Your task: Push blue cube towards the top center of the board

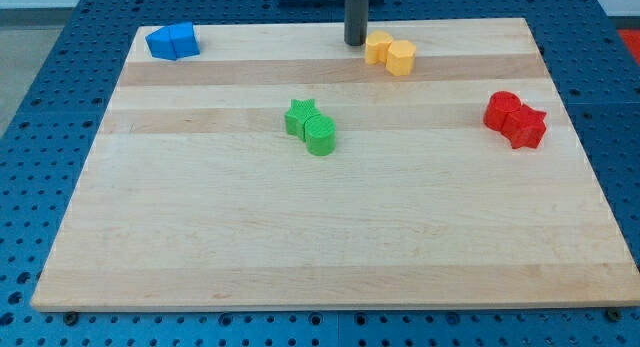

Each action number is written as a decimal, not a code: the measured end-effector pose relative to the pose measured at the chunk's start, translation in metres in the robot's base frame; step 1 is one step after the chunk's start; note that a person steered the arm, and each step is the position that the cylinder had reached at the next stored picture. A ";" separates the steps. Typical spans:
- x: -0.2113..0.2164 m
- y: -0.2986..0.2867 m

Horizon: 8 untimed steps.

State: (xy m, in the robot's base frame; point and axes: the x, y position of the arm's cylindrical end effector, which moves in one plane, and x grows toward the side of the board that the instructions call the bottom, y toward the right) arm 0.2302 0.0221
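My tip (355,43) sits down at the top center of the surface (330,237), at the end of a straight dark rod; there's no hand on this arm, so nothing to read as apart or together. Tip is just left of the yellow blocks (390,53), very close to the nearer one, can't tell if it's touching. That's two yellow pieces side by side in contact, shapes hard to make out. The blue pieces (172,41) are at the view's top-left corner, well apart from the tip: two blue blocks pressed together, the right one looks like the cube, the left one more wedge-like. Green pair (311,126) sits near the middle, slightly left of center, a star-like piece touching a round one. Red pair (516,119) is at the view's right edge, mid-height, also touching each other. Around the board is a blue perforated base (40,107).
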 end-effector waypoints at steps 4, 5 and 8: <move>0.114 -0.263; 0.099 -0.327; -0.015 -0.326</move>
State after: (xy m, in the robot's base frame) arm 0.2150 -0.3041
